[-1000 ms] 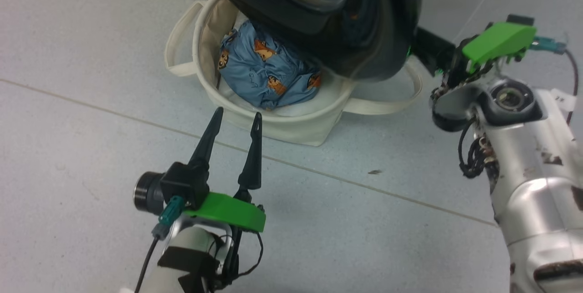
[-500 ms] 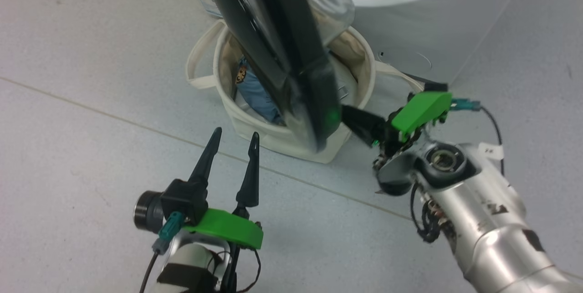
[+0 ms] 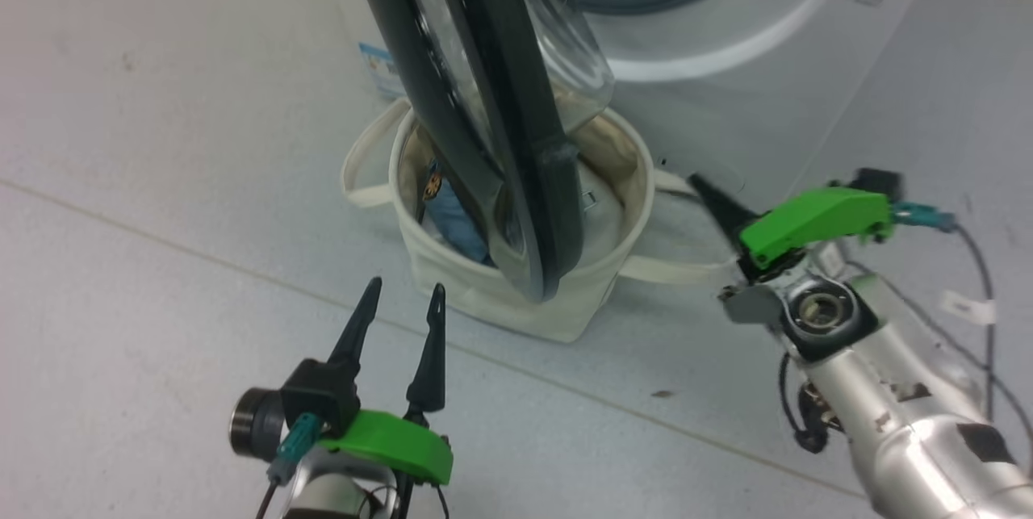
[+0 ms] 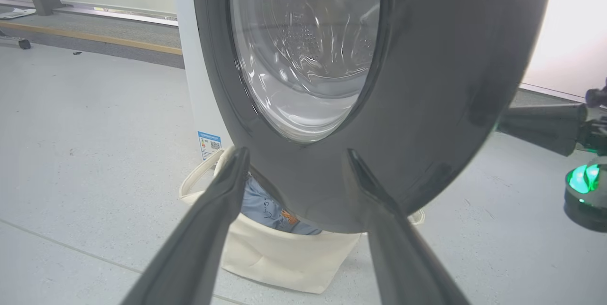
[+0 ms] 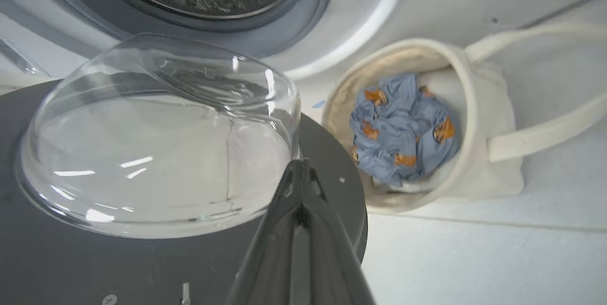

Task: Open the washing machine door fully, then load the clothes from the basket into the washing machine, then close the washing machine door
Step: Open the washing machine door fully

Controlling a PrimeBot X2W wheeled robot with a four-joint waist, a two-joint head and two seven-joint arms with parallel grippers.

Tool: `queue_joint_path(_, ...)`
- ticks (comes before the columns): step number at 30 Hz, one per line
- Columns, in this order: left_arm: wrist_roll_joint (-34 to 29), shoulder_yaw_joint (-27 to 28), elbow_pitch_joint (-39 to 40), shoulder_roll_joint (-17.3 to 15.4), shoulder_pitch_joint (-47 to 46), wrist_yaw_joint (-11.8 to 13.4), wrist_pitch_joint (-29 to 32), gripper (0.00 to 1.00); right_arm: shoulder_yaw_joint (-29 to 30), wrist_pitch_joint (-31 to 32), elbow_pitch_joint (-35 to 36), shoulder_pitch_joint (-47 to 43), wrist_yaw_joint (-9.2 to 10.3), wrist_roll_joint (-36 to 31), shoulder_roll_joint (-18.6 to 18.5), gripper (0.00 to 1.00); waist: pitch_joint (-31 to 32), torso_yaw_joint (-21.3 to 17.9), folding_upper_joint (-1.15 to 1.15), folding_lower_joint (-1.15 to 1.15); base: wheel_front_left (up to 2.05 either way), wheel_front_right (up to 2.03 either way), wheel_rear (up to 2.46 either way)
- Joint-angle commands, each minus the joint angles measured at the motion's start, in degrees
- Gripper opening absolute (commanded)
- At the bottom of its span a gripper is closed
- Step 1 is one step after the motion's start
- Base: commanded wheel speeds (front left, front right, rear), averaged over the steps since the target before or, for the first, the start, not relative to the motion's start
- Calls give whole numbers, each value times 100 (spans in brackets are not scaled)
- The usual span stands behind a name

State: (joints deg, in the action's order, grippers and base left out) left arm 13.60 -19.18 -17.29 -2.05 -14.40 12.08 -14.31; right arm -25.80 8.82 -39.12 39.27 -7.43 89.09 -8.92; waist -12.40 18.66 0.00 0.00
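While the door (image 3: 529,172) stands only part-open, we enter the hazards as follows.

Item 1, door: its lower rim hangs over the basket (image 3: 500,309) and covers most of the mouth. We judge that any reach for the load now would strike the rim or the glass bowl. The door must swing wider first.

Item 2, clothes (image 3: 453,216): bundled inside the basket, with a blue strip showing past the door rim. Not yet picked up.

Item 3, right gripper (image 3: 700,184): fingers pressed shut, holding nothing, to the right of the basket, near its right loop handle (image 3: 682,270) and apart from the door. We see two risks. The tips could snag that loop and drag the basket, or a push with such narrow tips could slide off the smooth door face and let it drift shut.

Item 4, left gripper (image 3: 405,285): fingers spread wide, empty, in front of the basket and pointing at it. If it goes in early, it meets the door.

Item 5, machine (image 3: 726,43): behind the basket, drum mouth open. A shoved basket could wedge against it.
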Motion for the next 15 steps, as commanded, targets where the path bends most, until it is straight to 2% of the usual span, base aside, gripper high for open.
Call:
queue_joint_path(1, -62, 243, 118, -83, -5, -12, -69, 100, -102, -231, 307, -55, -6, -175, 31, 0, 222, -102, 0, 0, 0, 0, 0)
queue_joint_path(3, -111, 294, 75, -83, 74, -39, -69, 100, -282, -842, 562, -171, -6, -786, -223, 0, 402, -184, 0, 0, 0, 0, 0)
queue_joint_path(6, -183, 375, 11, -83, 208, -93, -69, 100, -751, -1987, 736, -390, -6, -2106, -675, 0, 679, -321, 0, 0, 0, 0, 0)
queue_joint_path(9, -244, 461, -29, -83, 352, -141, -69, 100, -880, -2347, 824, -688, -6, -3142, -870, 0, 928, -462, 0, 0, 0, 0, 0)
queue_joint_path(12, -267, 601, 15, -102, 523, -165, -69, 100, -350, -2376, 1249, -1082, -6, -4324, -915, 0, 1078, -644, 0, 0, 0, 0, 0)
queue_joint_path(13, -292, 679, 39, -116, 640, -184, -69, 100, 62, -2378, 1685, -1576, -6, -5237, -836, 0, 1151, -727, 0, 0, 0, 0, 0)
queue_joint_path(15, -336, 741, 33, -135, 742, -190, -69, 100, 458, -2379, 2081, -2127, -6, -5912, -685, 0, 1190, -802, 0, 0, 0, 0, 0)
